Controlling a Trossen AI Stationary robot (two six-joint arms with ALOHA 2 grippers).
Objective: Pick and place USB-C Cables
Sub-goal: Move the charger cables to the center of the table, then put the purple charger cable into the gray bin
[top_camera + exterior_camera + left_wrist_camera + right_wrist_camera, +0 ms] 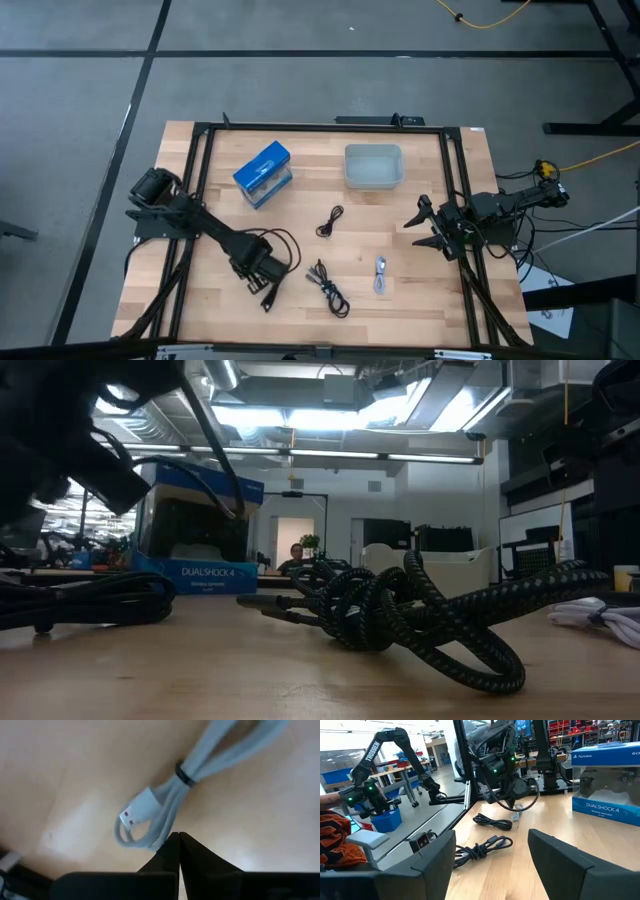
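A silver-white cable bundle [170,795], tied by a dark band and ending in a flat metallic plug, is at my left gripper [179,836], which is shut and points down near the wooden table's near-left part [266,292]. The right wrist view shows it as a pale patch [516,813] below that gripper. Four more cables lie loose: a thin black one [330,220], a black braided one [328,288] [400,610], a silver-white one [380,275] [600,615], and another black one by my left gripper. My right gripper [418,225] [495,870] waits open at the table's right side. My left gripper is at the silver-white cable bundle, its shut fingertips [170,847] standing at the edge of the strands near the plug end [157,837]. Whether they pinch a strand or only stand beside it I cannot tell, nor whether the bundle is off the table.
A blue DualShock box [264,173] [607,785] stands far-left of centre, and a clear tray [373,166] sits at the far middle. A black frame [320,127] borders the tabletop. The left arm's own black wiring [90,600] loops beside its gripper.
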